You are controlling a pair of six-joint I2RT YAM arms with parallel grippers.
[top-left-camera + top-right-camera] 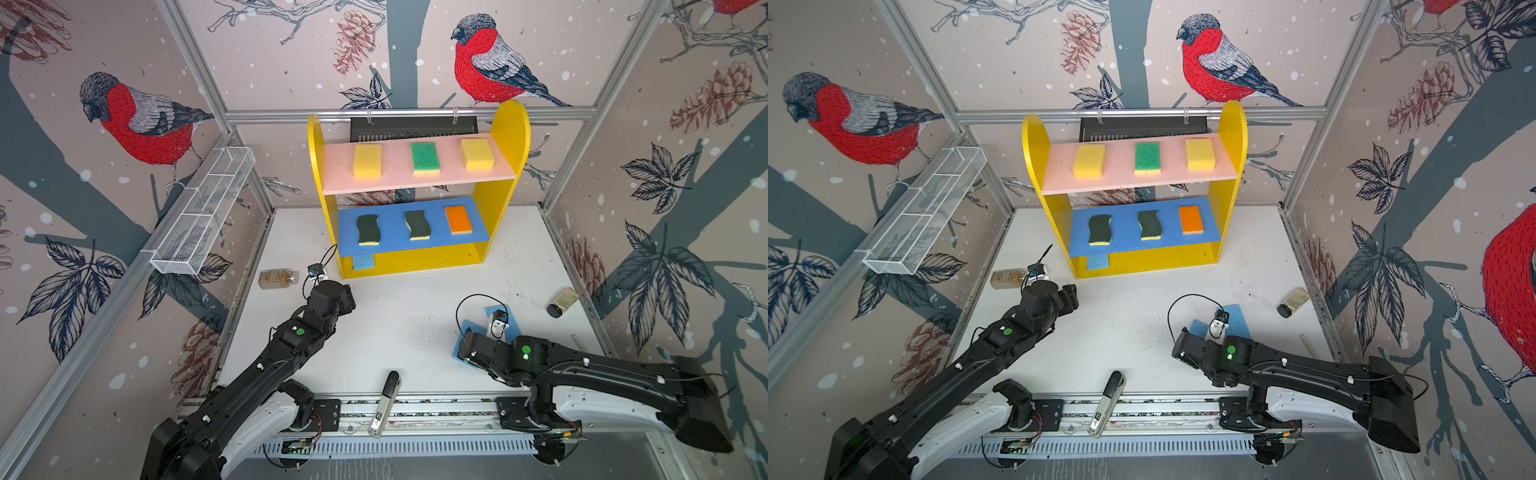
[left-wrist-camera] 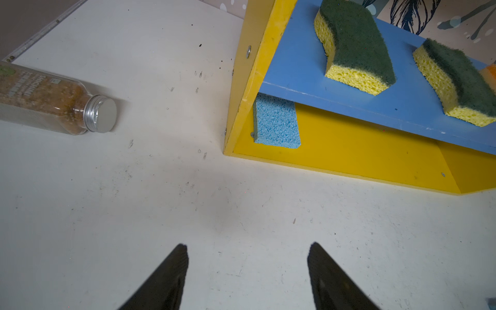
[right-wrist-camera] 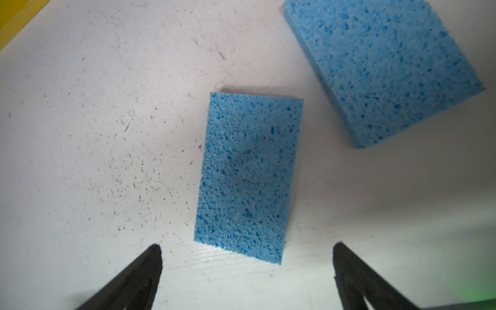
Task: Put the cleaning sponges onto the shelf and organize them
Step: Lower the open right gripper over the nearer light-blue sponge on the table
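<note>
Shelf: I see the shelf (image 1: 511, 124) standing at the back of the table (image 1: 395, 316), with a pink board (image 1: 336, 176) above, a blue board (image 1: 395, 243) below and a yellow base (image 1: 415, 264)
Pink board: a yellow sponge (image 1: 367, 161) on the left, the green-topped sponge (image 1: 425, 157) in the middle, a second yellow sponge (image 1: 477, 154) on the right, all apart
Blue board: a dark green sponge (image 1: 368, 229), a second dark green sponge (image 1: 419, 225), then the orange-topped sponge (image 1: 458, 220), in a row
Base: one blue sponge (image 2: 276, 122) lies flat at the left end, tucked under the blue board against the side panel
Table: a near blue sponge (image 3: 245, 177) and a far blue sponge (image 3: 381, 69) lie flat on the right, close together but apart
Left gripper: my left gripper (image 2: 248, 245) has its jaws apart with nothing between them, over bare table before the shelf's left corner
Right gripper: my right gripper (image 3: 247, 245) stands spread wide and empty, the near blue sponge just ahead of its fingertips
Writing: the brown bottle (image 2: 53, 107) lies on its side left of the shelf, silver cap on; I cannot make out its label print
Tag: the tool (image 1: 384, 405) on the front rail carries a black-and-white code tag, unreadable to me
</note>
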